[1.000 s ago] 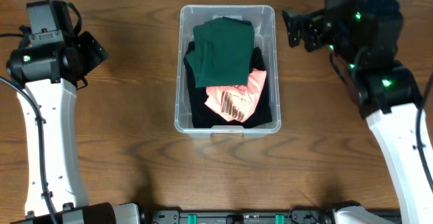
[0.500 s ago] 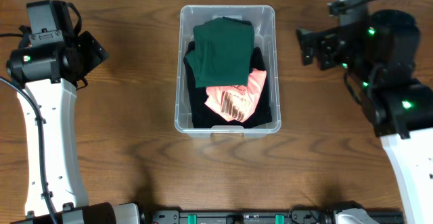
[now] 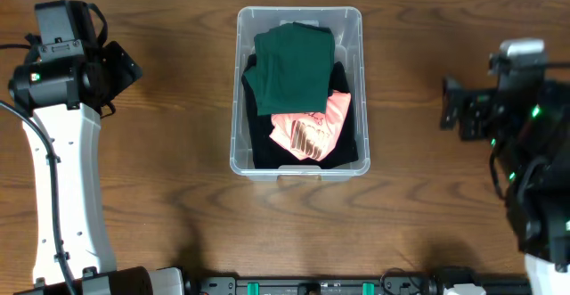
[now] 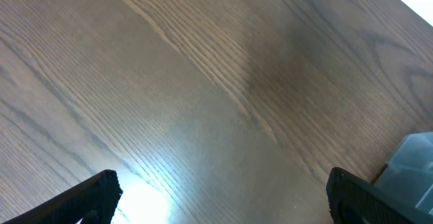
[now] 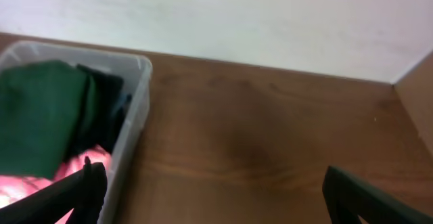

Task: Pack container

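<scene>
Packing looks all but done, so the job now is probably to keep both arms wide of the container point(image 3: 237, 90) and avoid nudging its rim. It sits mid-table point(image 3: 160, 170) towards the far edge, with a black garment point(image 3: 267, 148) against its near wall, a pink one point(image 3: 310, 127) on that, and a green one point(image 3: 294, 68) folded at the far end. The right gripper point(image 3: 450, 106) hangs well to its right, fingers spread wide and empty. The left gripper point(image 3: 127, 68) is likewise spread over bare wood, touching nothing.
</scene>
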